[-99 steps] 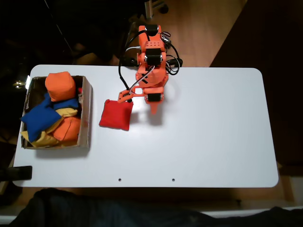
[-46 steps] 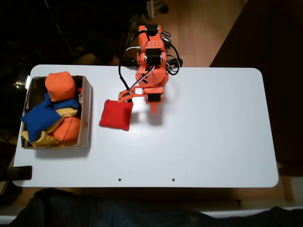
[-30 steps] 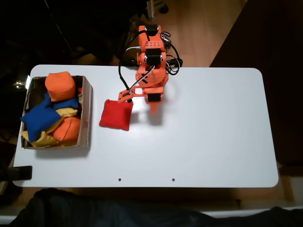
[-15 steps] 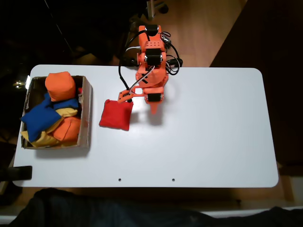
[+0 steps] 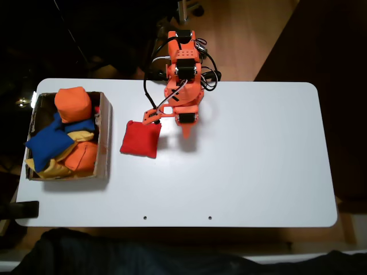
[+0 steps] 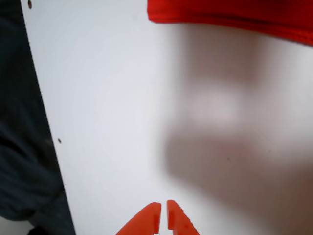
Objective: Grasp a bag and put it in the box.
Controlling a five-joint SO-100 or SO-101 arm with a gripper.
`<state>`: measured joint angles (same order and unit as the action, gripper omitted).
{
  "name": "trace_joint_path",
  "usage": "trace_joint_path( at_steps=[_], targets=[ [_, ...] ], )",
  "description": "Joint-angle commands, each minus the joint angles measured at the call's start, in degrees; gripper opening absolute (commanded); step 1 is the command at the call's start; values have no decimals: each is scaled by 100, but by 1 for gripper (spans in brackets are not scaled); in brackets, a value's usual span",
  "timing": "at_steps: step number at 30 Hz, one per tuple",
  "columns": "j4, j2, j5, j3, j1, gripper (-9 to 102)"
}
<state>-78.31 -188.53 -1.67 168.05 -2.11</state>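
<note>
Bag (image 5: 140, 139): I count one red, on the white table (image 5: 258, 160) beside the box (image 5: 104, 143), which holds orange, blue and yellow bags (image 5: 49, 141). My gripper (image 6: 163, 215) is closed on nothing, above bare tabletop. Wood floor (image 5: 246, 34) lies beyond.

White table (image 5: 258, 160), red bag (image 5: 140, 138) lying flat, cardboard box (image 5: 104, 146) at its left end

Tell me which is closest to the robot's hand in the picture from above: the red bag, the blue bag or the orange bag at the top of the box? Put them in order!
Seen in the fixed view, measured from the hand:
1. The red bag, on the table just left of the hand.
2. The blue bag, inside the box further left.
3. The orange bag, in the box's upper end. It is nearly tied with the blue one, so that ranking is a close call.
</note>
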Motion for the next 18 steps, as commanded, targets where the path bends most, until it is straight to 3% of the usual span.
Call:
trace_joint_path(
  at_steps=[1, 18],
  targets=[
    [79, -35, -35, -26, -35, 0],
    [308, 132, 0, -26, 44, 0]
  ],
)
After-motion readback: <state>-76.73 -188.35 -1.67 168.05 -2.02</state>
